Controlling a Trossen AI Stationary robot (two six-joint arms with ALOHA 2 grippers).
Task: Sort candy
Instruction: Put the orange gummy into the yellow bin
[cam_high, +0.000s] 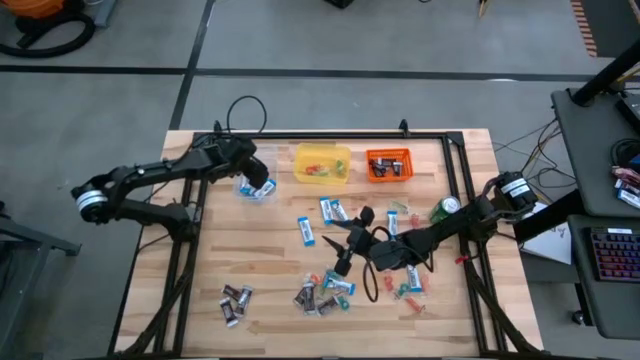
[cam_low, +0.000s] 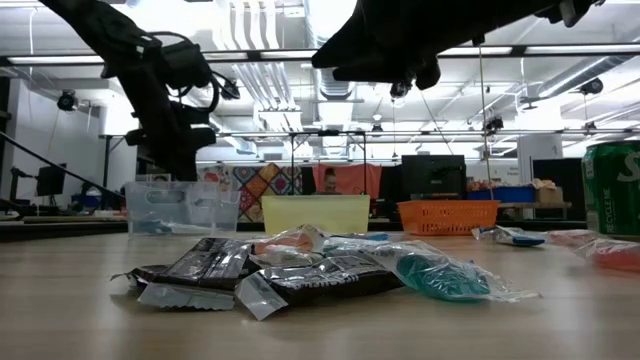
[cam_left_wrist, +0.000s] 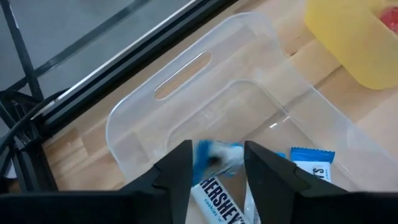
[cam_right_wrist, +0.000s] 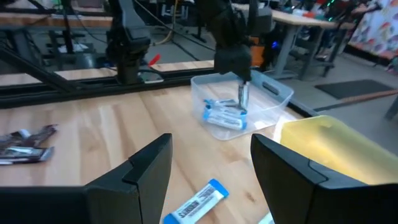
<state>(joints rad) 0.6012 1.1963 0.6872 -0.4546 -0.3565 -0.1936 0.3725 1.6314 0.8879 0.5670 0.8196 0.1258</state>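
Candy lay scattered mid-table: blue-and-white bars, dark brown ones at 7 o'clock, tiny red/green sweets at 5. Left gripper hung over clear tub at 11, jaws parted w/ a blurred blue bar between, bars below. Right gripper open, empty, above centre. Wrappers prob. light, slick, crinkly; pinch across the middle.
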